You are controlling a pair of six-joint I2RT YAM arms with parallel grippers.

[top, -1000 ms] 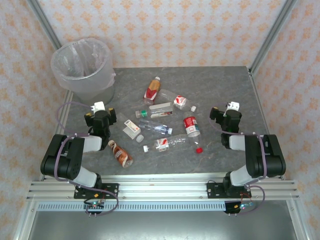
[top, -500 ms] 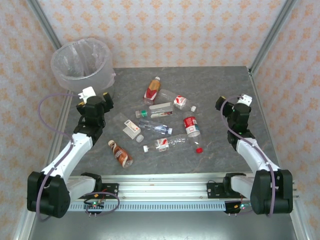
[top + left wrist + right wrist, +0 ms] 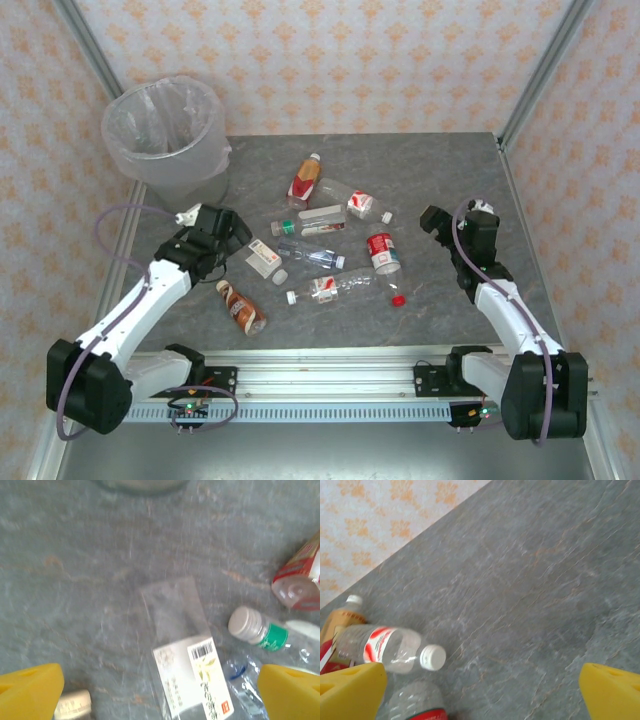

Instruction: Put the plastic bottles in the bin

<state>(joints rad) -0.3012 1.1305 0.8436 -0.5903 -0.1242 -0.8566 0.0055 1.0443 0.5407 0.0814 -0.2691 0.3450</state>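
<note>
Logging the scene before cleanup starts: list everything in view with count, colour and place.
plastic bottles: eight, clear with red-white, brown or orange labels, lying scattered mid-table
red cap: one, on a bottle, near edge of the scatter
bin: one, translucent grey-white with clear liner, far left corner
table: one, grey stone pattern
walls: pale, orange-patterned, around the table
left tool: open, yellow pads, at the scatter's left edge
right tool: open, yellow pads, right of the scatter

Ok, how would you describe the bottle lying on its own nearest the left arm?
Start at the bin in the far left corner of the table and come toward the near edge. Left of the heap of bottles lies the brown-labelled bottle, alone: dark brown wrap, white cap, touching no other.
</note>
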